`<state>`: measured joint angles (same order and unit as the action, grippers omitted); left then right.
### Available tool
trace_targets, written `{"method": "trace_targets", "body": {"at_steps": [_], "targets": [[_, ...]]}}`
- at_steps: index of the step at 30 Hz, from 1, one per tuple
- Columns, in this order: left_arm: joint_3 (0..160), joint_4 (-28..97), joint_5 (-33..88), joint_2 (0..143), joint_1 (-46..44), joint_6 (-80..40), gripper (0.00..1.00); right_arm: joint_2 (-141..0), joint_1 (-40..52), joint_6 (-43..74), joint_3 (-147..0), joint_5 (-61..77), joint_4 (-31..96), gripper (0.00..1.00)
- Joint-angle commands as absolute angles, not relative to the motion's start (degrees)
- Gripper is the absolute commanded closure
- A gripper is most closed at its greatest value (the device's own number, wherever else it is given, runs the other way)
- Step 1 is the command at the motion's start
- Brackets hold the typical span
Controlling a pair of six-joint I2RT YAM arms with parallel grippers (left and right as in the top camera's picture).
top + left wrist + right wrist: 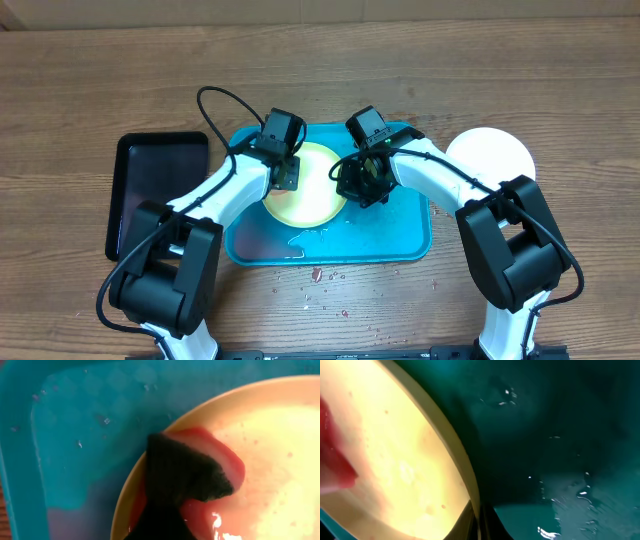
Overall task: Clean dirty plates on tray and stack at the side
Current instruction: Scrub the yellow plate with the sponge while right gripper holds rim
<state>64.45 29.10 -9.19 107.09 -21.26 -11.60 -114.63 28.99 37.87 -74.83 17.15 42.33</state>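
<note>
Left end effector [287, 172], seemingly clamped on a red sponge [192, 470], sits at the yellow-green plate [312, 198]'s 9 o'clock; right end effector [363, 183] pinches its 3 o'clock rim.

Two plates, a yellow-green plate [308, 195] and a white plate [492, 153], and two trays, a turquoise tray [390, 232] and a black tray [160, 180].
</note>
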Motion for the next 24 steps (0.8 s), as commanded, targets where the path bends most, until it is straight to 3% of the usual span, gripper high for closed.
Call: {"method": "trace_targets", "body": {"at_steps": [1,6,11,13,18,24], "targets": [[63.59,35.92,11.25,109.08,-20.64,3.99,0.96,-114.89,28.88,37.08,-74.94,17.26,42.46,0.96],[63.59,45.34,31.38,109.08,-20.67,20.32,0.96,-114.89,28.88,37.08,-74.94,17.65,42.26,0.96],[63.59,40.16,31.59,109.08,-20.62,20.03,0.96,-114.89,28.88,37.06,-74.94,17.67,42.35,0.96],[63.59,35.16,26.83,109.08,-20.6,14.61,0.96,-114.89,28.88,37.06,-74.94,17.67,42.52,0.96],[63.59,23.49,-0.27,109.08,-20.6,-4.43,0.96,-114.89,28.88,37.06,-74.94,17.67,42.74,0.96],[63.59,24.43,-20.43,109.08,-20.6,-18.28,0.96,-114.89,28.88,36.62,-74.94,17.65,42.68,0.96]]}}
